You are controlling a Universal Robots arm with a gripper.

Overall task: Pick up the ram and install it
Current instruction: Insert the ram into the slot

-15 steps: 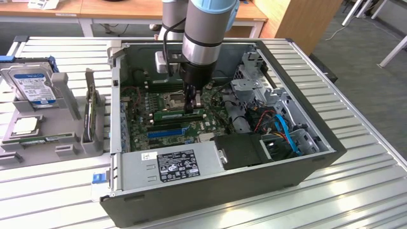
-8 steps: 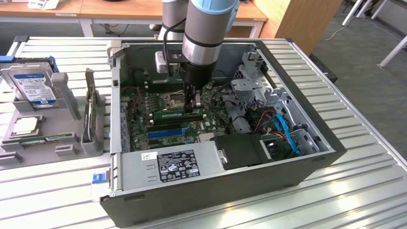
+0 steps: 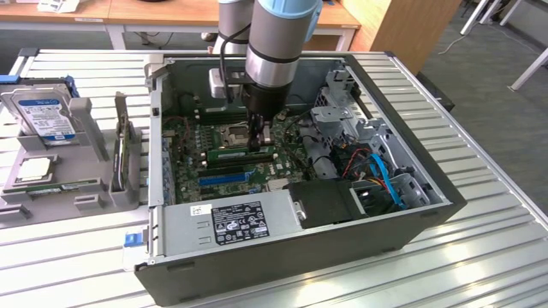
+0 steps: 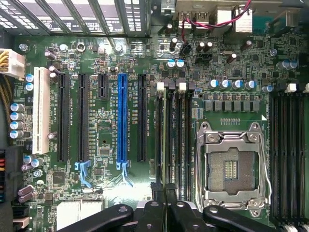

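Observation:
The ram [image 3: 242, 154] is a narrow green stick standing on edge in a black memory slot on the motherboard [image 3: 184, 144], inside the open computer case [image 3: 411, 218]. In the wrist view the ram [image 4: 168, 140] shows edge-on as a thin line running along the slot beside the CPU socket [image 4: 231, 164]. My gripper [image 3: 259, 138] reaches straight down into the case over the ram's end on the exterior view's right. Its black fingers [image 4: 157, 193] are drawn together on the ram's top edge, the gripper [image 4: 164, 193] shut on it.
A long blue slot [image 4: 122, 121] and black expansion slots lie beside the memory slots. Drive cages and blue cables [image 3: 381, 173] crowd the case on the exterior view's right, the power supply [image 3: 240, 221] its near side. A grey stand [image 3: 51, 186] outside holds a hard drive [image 3: 43, 115], a chip and a card.

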